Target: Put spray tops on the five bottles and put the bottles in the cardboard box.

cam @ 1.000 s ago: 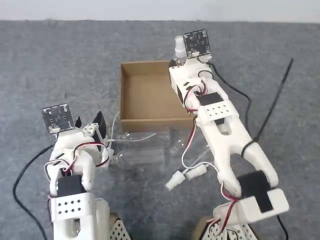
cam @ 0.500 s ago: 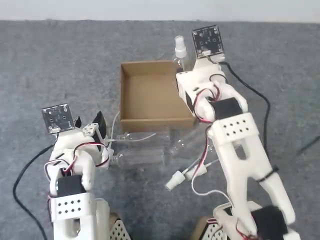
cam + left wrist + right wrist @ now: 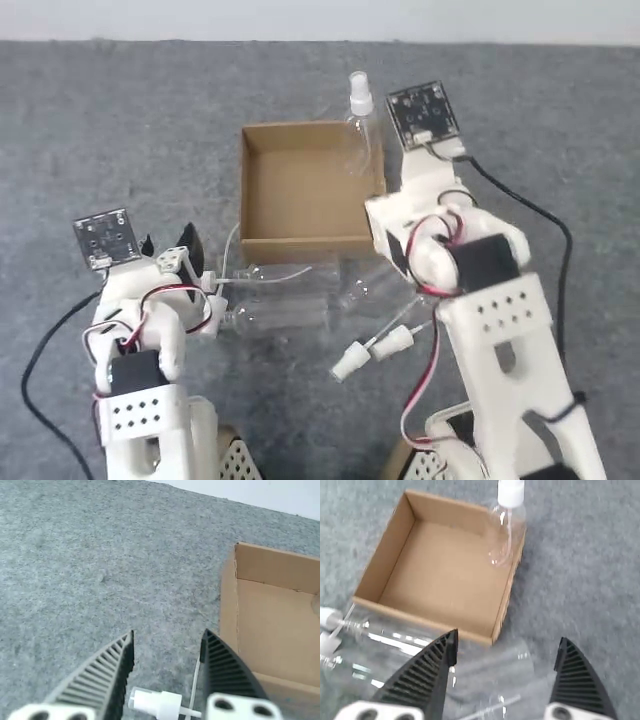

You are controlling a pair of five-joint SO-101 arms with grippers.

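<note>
The cardboard box (image 3: 300, 190) lies open at the table's middle. One clear bottle with a white spray top (image 3: 360, 125) stands upright in its far right corner, also the capped bottle (image 3: 507, 525). Four uncapped clear bottles (image 3: 280, 305) (image 3: 352, 288) lie in front of the box. Two loose spray tops (image 3: 350, 360) (image 3: 395, 342) rest nearer the arms. My right gripper (image 3: 509, 640) is open above the box's near right corner and holds nothing. My left gripper (image 3: 167, 645) is open, with a third spray top (image 3: 155, 702) on the carpet below its fingers.
Grey carpet (image 3: 120, 130) covers the table, with free room left of and beyond the box. The right arm (image 3: 470, 270) stretches along the box's right side. Cables trail near both arm bases.
My right gripper drew back from the capped bottle toward the box's near side; the bottle stays standing in the box. The left arm shifted slightly left.
</note>
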